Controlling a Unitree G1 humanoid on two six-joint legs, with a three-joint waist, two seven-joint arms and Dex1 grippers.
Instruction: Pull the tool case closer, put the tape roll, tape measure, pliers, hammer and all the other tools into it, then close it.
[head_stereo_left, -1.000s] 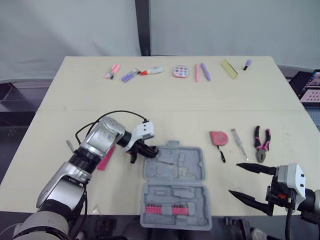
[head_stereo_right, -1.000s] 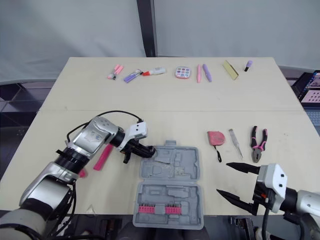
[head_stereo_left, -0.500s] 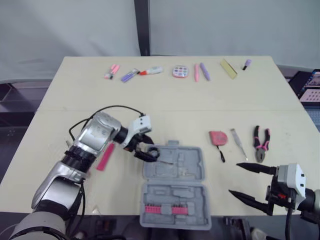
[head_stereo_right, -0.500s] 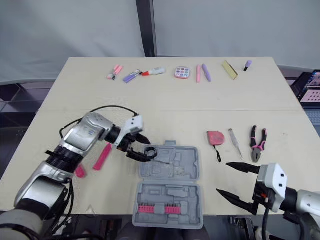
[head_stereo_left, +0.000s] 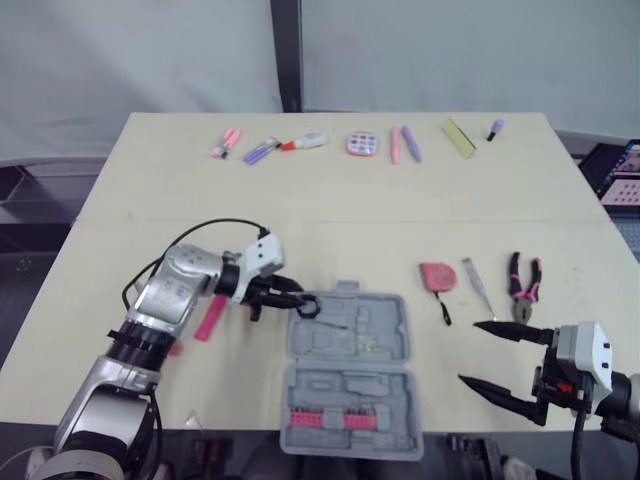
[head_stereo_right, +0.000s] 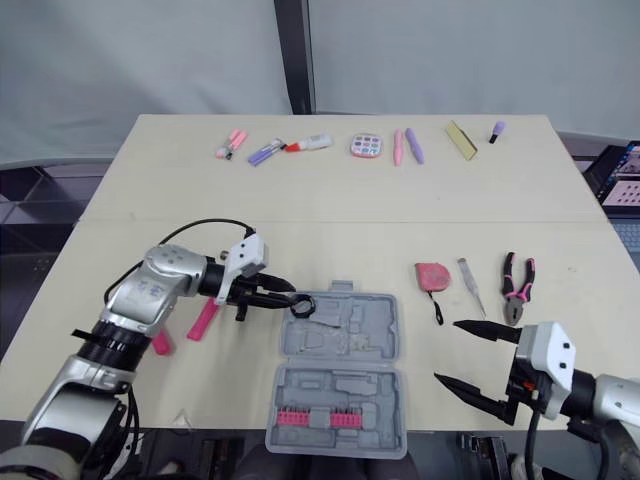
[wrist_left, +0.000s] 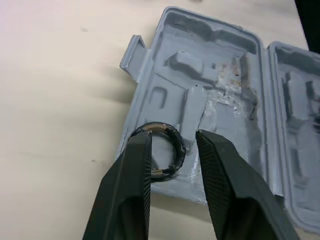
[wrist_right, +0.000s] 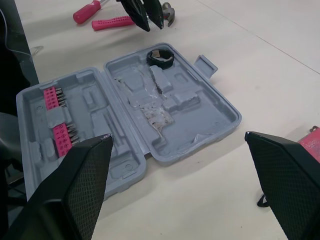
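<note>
Left hand (wrist_left: 173, 140), fingers apart, hovers over the open tool case (head_stereo_right: 340, 370), where the tape roll (wrist_right: 160, 56) lies in one corner. Right hand (head_stereo_right: 465, 360) hangs open and empty. Tape measure (head_stereo_right: 432, 273), pliers (head_stereo_right: 517, 285) and hammer (head_stereo_right: 205, 318) lie on the surface (head_stereo_right: 350, 200), unpacked.

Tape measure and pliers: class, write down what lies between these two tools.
A slim silver tool lies between the tape measure and the pliers, touching neither, as the left eye view shows.
</note>
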